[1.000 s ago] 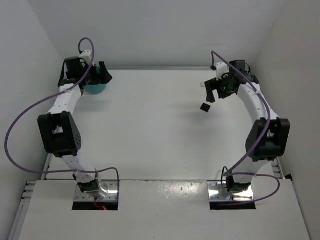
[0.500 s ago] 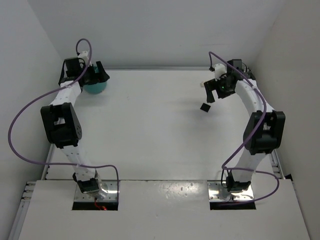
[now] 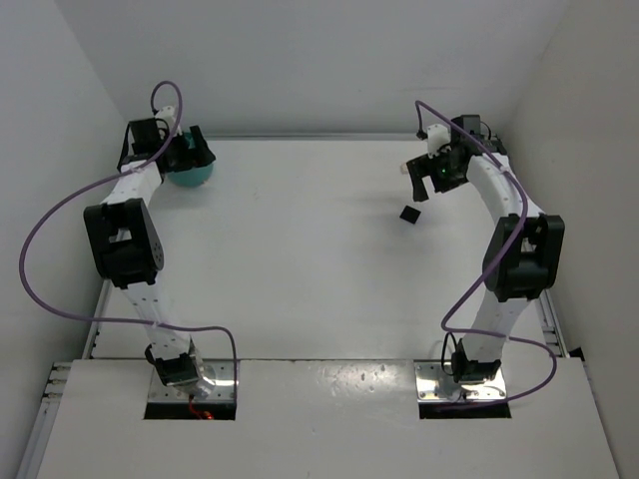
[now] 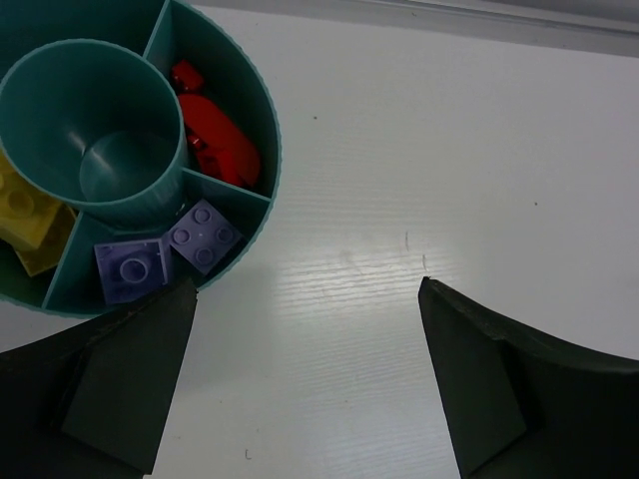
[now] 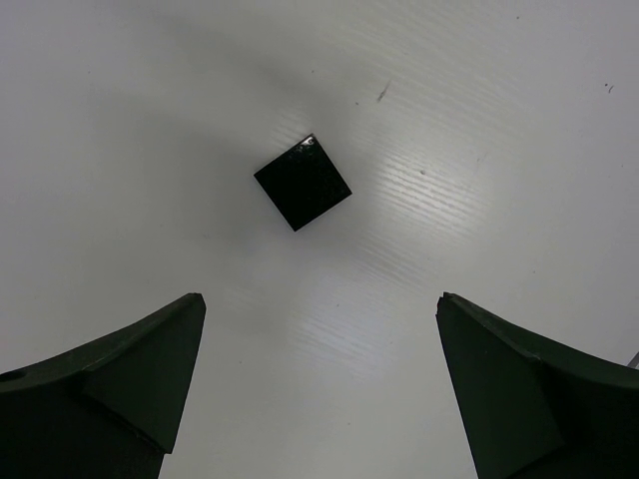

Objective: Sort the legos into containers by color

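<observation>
Left wrist view: the left hand (image 4: pixel 307 291) hangs released, fingers spread wide, one finger at the near rim of the bowl (image 4: pixel 277 170) on the desk (image 4: pixel 459 150). Beyond, separate compartments hold purple legos (image 4: pixel 203 235), yellow legos (image 4: pixel 25 215) and red legos (image 4: pixel 222 148). Well to the bowl's right, the right hand (image 5: pixel 319 299), also released, hovers over a flat black square (image 5: pixel 303 183).

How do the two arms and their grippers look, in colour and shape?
The left arm and right arm have white links and black joint housings. A purple cable loops beside each. The fingers of the left gripper and right gripper are dark, flat and wedge-shaped.
</observation>
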Motion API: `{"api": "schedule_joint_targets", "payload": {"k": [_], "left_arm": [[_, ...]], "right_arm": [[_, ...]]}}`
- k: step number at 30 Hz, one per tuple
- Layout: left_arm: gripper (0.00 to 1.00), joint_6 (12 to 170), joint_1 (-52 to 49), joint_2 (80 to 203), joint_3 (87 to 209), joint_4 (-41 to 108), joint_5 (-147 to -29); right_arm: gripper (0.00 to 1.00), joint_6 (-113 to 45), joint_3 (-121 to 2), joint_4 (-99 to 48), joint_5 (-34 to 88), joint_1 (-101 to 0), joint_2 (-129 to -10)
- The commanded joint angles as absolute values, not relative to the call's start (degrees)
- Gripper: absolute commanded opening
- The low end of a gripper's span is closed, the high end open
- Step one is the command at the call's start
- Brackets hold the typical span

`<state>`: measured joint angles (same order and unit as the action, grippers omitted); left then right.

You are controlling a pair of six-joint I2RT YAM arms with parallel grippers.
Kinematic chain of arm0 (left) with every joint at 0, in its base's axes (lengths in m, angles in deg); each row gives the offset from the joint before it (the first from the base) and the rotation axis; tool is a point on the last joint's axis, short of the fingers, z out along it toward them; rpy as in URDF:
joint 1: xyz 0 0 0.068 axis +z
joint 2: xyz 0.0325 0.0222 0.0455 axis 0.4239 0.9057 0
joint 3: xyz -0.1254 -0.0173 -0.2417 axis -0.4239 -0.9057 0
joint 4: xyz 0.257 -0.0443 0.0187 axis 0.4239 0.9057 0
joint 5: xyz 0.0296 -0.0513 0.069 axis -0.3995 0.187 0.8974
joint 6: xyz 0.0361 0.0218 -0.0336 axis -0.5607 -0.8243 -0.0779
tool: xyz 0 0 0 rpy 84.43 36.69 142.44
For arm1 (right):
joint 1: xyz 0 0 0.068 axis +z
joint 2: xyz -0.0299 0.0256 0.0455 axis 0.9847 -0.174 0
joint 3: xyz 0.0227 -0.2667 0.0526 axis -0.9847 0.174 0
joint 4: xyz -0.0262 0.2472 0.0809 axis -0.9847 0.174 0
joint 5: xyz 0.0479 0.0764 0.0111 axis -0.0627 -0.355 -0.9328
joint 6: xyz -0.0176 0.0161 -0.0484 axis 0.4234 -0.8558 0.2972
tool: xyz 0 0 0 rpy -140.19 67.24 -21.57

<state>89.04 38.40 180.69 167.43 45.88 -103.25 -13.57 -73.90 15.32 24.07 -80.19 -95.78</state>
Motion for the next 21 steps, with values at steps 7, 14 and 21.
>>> {"api": "schedule_joint_targets", "payload": {"k": [7, 14, 21], "left_arm": [[1.00, 88.23, 40.99, 183.52, 171.06, 44.74, -102.60], [1.00, 87.70, 41.52, 185.28, 172.73, 44.74, -102.60], [1.00, 85.86, 43.18, 187.74, 177.99, 45.26, -101.19]], "right_arm": [[0.99, -12.78, -77.00, 15.33, 25.23, -80.24, -96.36], [0.99, -12.78, -77.00, 15.33, 25.76, -80.24, -96.36], [0.99, -12.78, -76.48, 15.33, 25.76, -80.24, -96.36]]}}
